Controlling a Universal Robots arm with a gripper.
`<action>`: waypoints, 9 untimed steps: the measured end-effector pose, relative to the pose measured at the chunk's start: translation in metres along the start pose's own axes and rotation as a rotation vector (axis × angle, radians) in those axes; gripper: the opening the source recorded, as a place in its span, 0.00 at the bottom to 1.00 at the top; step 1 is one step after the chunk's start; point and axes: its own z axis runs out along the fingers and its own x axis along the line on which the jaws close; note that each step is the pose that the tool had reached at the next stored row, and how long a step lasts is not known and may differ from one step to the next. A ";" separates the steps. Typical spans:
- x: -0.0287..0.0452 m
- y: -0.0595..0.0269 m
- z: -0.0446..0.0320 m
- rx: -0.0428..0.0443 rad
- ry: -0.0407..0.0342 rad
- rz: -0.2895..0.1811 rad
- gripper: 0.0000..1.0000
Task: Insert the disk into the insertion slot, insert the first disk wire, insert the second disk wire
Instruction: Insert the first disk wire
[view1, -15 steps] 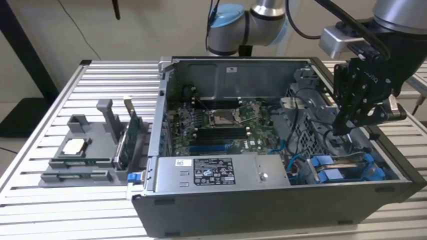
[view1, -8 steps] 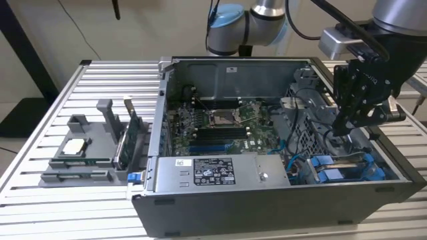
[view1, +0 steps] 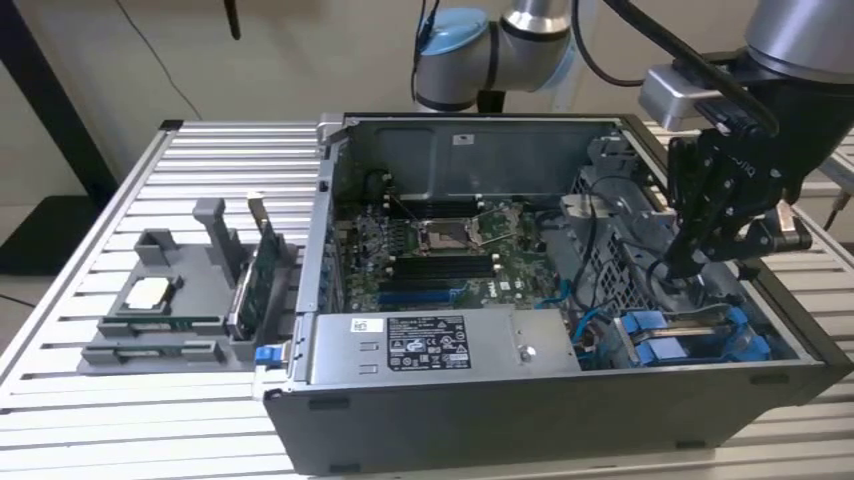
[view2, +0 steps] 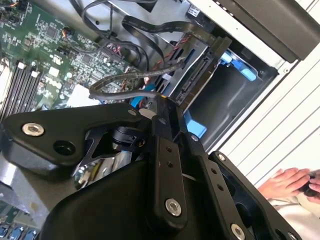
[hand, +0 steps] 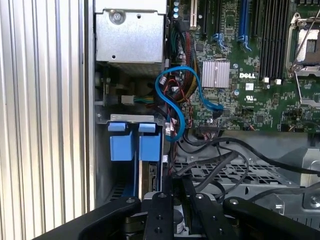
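Note:
The disk (view2: 199, 72) lies in the insertion slot (view2: 227, 97), its connector edge facing outward between blue plastic fittings (view2: 196, 125). In the exterior view my gripper (view1: 678, 272) reaches down into the open computer case, right behind the blue carrier (view1: 661, 338) and beside the perforated bay (view1: 625, 275). In the second wrist view the gripper (view2: 165, 102) has its fingers drawn together on the end of a grey disk wire (view2: 122, 90), close to the disk's connector. In the first wrist view the gripper (hand: 177, 182) sits next to two blue carrier tabs (hand: 135, 145) amid black cables.
The case holds a green motherboard (view1: 441, 240), a grey power-supply box (view1: 441, 342) and a looping blue cable (hand: 175, 100). A grey fixture with parts (view1: 174, 300) stands on the slatted table (view1: 134, 420) at the exterior view's left. A person's hand (view2: 290, 182) rests outside the case.

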 end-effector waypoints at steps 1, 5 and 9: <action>0.0002 -0.0002 0.0005 0.0000 0.0000 0.000 0.19; 0.0013 -0.0018 0.0044 0.0000 0.0004 0.000 0.19; 0.0016 -0.0022 0.0057 0.0000 0.0004 0.000 0.19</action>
